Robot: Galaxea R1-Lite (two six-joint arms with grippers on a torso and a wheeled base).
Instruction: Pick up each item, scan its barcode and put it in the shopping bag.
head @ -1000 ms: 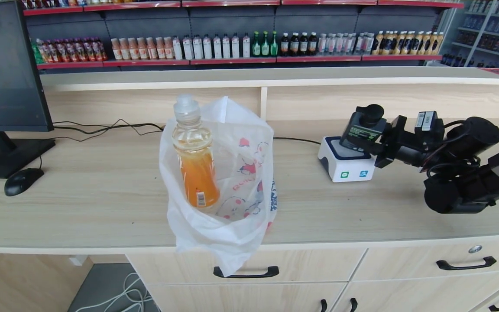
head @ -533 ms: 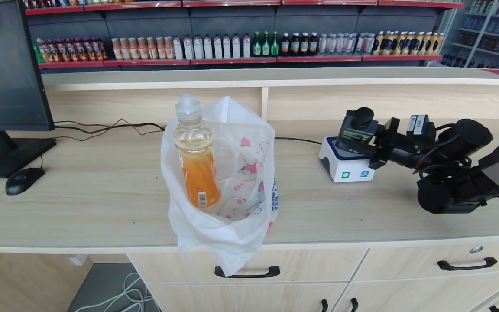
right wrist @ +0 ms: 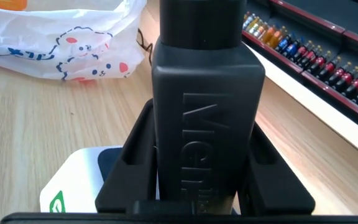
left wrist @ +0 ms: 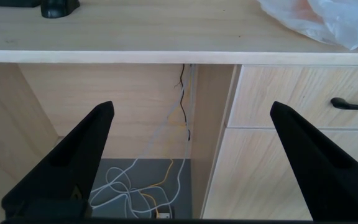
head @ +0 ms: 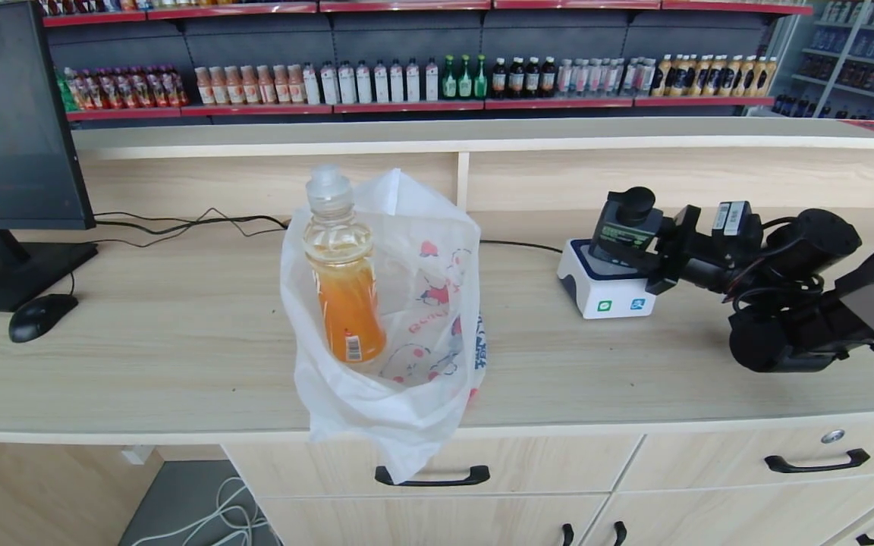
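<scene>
The right jaws clamp a dark grey bottle (head: 627,227) just above the white scanner (head: 605,294); the shopping bag (head: 414,334), holding an orange drink bottle (head: 342,280), stands well apart. The left jaws gape wide.

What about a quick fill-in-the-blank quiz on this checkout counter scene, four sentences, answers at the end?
1. The orange drink bottle stands upright inside the ____.
2. The right claw is shut on a dark bottle, held over the white ____.
3. The left claw is at the counter edge with its jaws ____.
4. The mouse lies beside the stand of the ____.

Missing words: shopping bag; scanner; open; monitor.
</scene>
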